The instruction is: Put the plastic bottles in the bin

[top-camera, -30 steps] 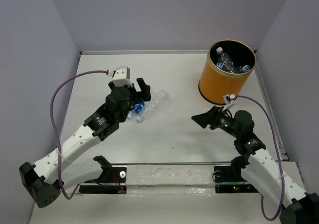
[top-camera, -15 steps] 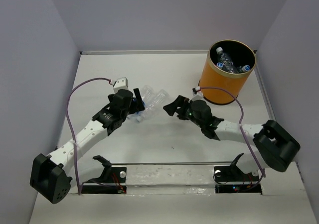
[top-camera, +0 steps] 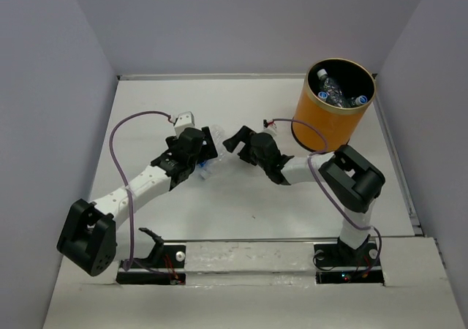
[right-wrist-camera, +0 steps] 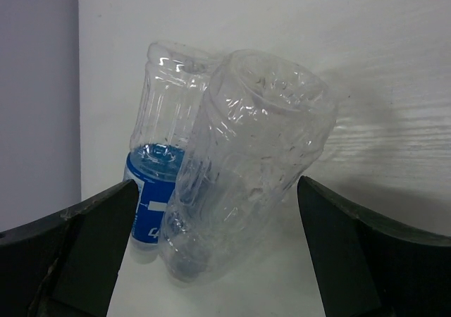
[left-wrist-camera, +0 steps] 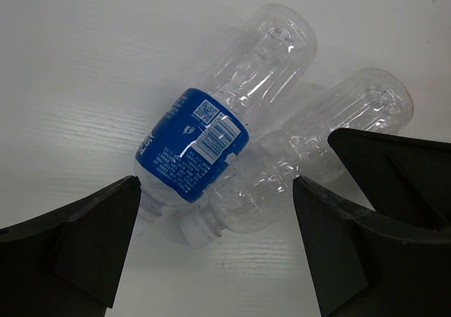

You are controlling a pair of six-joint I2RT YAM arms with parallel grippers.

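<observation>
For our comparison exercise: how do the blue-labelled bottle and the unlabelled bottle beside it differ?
The labelled bottle wears a blue wrap near its neck; the unlabelled bottle is bare clear plastic. From the right wrist, the unlabelled bottle lies in front, partly hiding the labelled bottle. Both lie on their sides, touching.

We see bright, even light from above. Soft grey shadows lie on the white table [top-camera: 241, 102] beside the bottles [left-wrist-camera: 204, 144], which are sharp and glint faintly. The near fingers [left-wrist-camera: 77, 239] look dark and slightly soft.
</observation>
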